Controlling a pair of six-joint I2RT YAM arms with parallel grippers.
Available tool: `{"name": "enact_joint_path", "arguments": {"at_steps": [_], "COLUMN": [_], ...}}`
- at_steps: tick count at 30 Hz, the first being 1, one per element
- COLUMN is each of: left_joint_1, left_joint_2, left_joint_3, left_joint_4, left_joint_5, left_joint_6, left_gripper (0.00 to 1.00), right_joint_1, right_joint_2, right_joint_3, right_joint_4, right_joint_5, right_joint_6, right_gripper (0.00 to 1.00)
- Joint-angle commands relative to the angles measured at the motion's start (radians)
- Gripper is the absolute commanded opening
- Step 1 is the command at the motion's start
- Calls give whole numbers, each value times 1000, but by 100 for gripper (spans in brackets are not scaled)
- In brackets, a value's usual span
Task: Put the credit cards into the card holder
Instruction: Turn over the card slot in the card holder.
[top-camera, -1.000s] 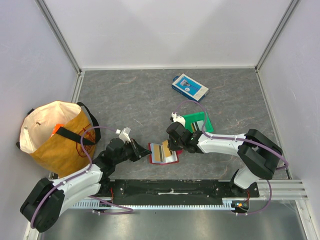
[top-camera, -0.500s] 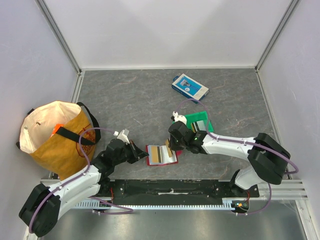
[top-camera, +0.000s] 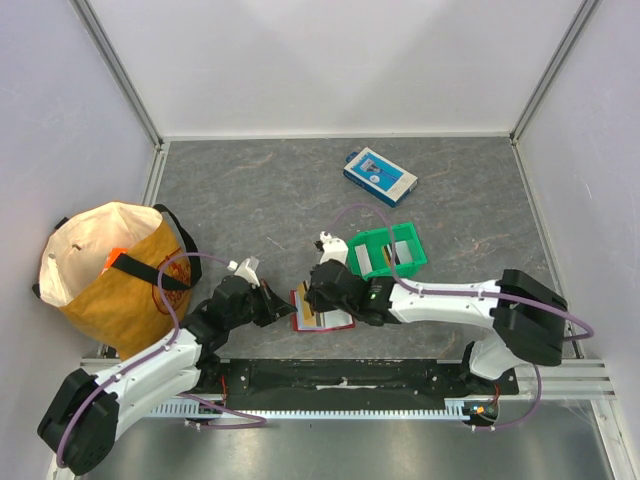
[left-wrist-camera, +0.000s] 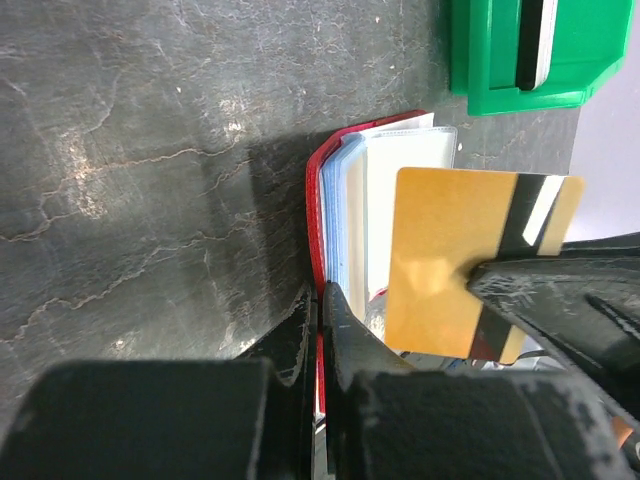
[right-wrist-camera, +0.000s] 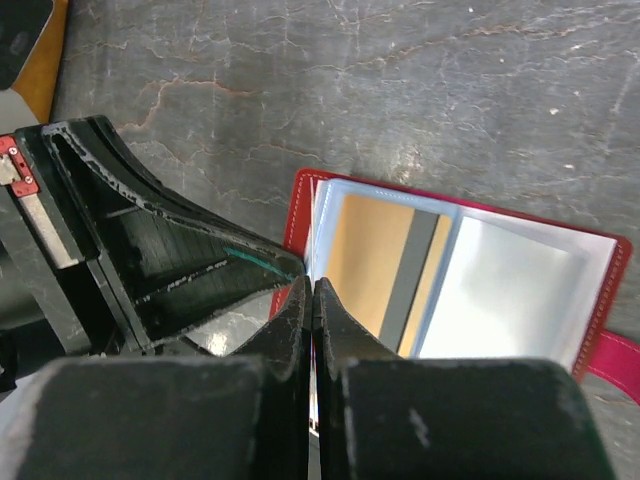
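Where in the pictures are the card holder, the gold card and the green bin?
card holder (left-wrist-camera: 314, 190), left wrist view, on the red cover's edge.
gold card (left-wrist-camera: 440, 250), left wrist view, on its plain face.
green bin (left-wrist-camera: 470, 50), left wrist view, on its side wall.

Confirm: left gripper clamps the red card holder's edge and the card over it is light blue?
Not light blue: the left wrist view shows the card tan-yellow with a dark stripe. The left gripper does clamp the card holder's edge.

The credit card (left-wrist-camera: 440, 250) is glossy plastic, the card holder (right-wrist-camera: 450, 275) leathery with clear shiny sleeves (right-wrist-camera: 515, 285).
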Motion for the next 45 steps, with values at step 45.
{"name": "enact_joint_path", "arguments": {"at_steps": [45], "left_joint_1": [-1], "left_joint_2": [-159], "left_joint_3": [54], "left_joint_4": [-95], "left_joint_5": [-5], "left_joint_6": [30], "left_gripper": [2], "right_joint_1": [198], "right_joint_2": [243], "right_joint_3": [374], "right_joint_4": [-516], "right_joint_5": [508], "right_joint_6": [68], "right_gripper": [0]}}
